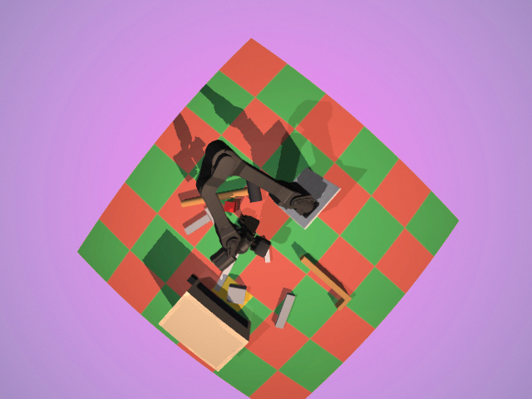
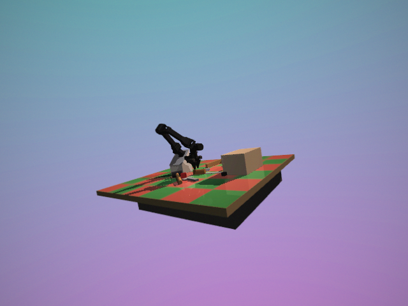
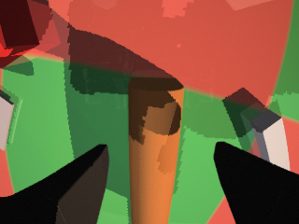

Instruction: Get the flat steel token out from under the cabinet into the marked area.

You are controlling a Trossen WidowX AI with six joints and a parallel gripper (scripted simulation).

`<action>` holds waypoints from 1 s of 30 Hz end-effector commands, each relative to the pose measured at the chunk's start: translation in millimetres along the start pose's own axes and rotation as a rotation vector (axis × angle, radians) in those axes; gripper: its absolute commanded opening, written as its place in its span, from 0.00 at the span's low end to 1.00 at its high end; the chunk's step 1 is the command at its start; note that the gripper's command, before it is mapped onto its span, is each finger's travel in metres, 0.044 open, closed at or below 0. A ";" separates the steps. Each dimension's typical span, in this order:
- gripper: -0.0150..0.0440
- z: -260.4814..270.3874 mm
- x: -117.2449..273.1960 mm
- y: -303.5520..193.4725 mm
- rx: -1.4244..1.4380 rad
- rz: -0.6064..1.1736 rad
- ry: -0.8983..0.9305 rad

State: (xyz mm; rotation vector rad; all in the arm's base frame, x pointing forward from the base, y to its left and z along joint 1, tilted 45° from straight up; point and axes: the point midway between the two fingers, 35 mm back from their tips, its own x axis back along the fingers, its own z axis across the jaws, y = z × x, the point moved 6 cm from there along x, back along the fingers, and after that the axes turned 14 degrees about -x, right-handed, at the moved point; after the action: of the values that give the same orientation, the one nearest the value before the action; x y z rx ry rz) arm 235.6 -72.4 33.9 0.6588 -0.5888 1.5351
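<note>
From my end I can't put a room name to this: no wall, shelf or doorway shows, just a smooth wash of violet and teal all around. What I do have reads as a robot test bench. A square tabletop (image 1: 300,317) (image 2: 210,201), checkered red and green, sits on a dark base (image 2: 197,212). On it I see my black jointed arm (image 1: 258,175) (image 2: 169,138), a beige box-shaped cabinet (image 1: 204,330) (image 2: 234,162), a yellow patch (image 1: 227,284) in front of it, and loose bars and blocks scattered about.
</note>
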 end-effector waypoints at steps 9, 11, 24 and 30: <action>0.71 1.7 35.9 -2.7 0.009 0.009 0.005; 0.71 1.7 35.9 -2.7 0.009 0.009 0.005; 0.71 1.3 35.9 -2.2 0.092 0.008 0.005; 0.71 1.1 35.9 -2.1 0.140 0.008 0.006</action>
State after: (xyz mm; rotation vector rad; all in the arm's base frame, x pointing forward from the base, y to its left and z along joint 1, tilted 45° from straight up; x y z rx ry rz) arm 235.9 -47.8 59.2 0.7406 -0.5094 1.5824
